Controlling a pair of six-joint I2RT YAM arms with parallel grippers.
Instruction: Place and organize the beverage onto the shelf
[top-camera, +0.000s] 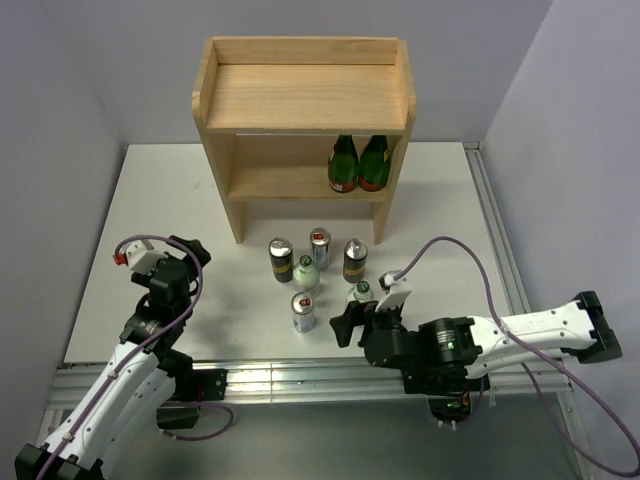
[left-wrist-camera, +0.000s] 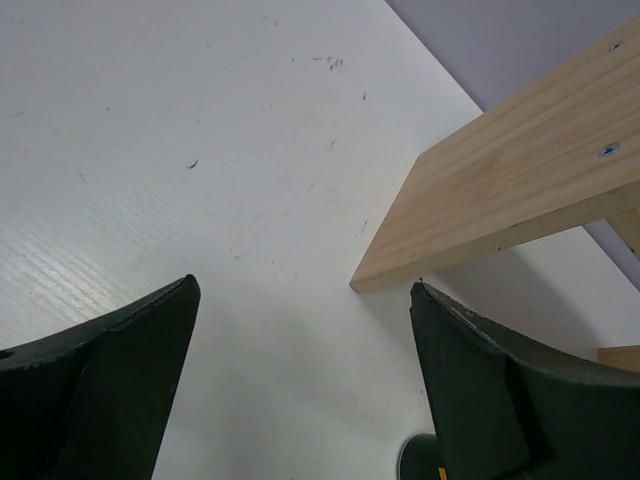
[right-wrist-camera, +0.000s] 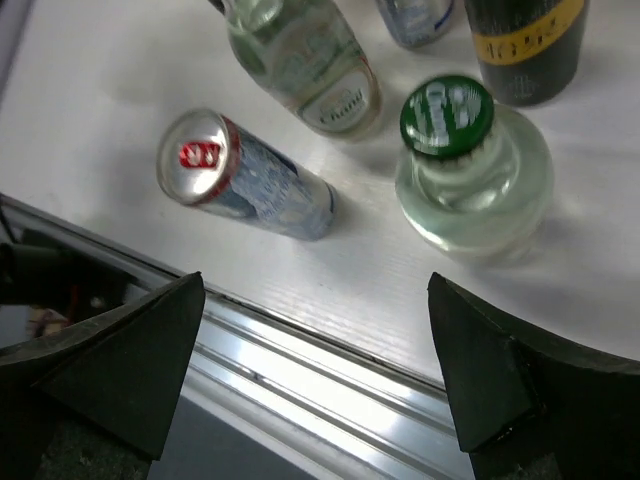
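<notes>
The six drinks stand on the white table in front of the wooden shelf (top-camera: 305, 100): two black cans (top-camera: 281, 259) (top-camera: 355, 259), two silver-blue-red cans (top-camera: 320, 247) (top-camera: 303, 311) and two green-capped clear bottles (top-camera: 306, 272) (top-camera: 361, 294). My right gripper (top-camera: 362, 318) is open and empty just short of the near bottle. In the right wrist view the gripper (right-wrist-camera: 315, 282) hangs over the table's edge, with that bottle (right-wrist-camera: 470, 170) and the near silver can (right-wrist-camera: 245, 175) beyond it. My left gripper (top-camera: 185, 252) is open and empty at the left; its wrist view shows the gripper (left-wrist-camera: 302, 285) facing the shelf's side panel (left-wrist-camera: 500, 190).
Two dark green bottles with red labels (top-camera: 358, 165) stand at the right of the shelf's lower board. The top board holds nothing. A metal rail (right-wrist-camera: 330, 390) runs along the table's near edge. Walls close in at the left, right and back.
</notes>
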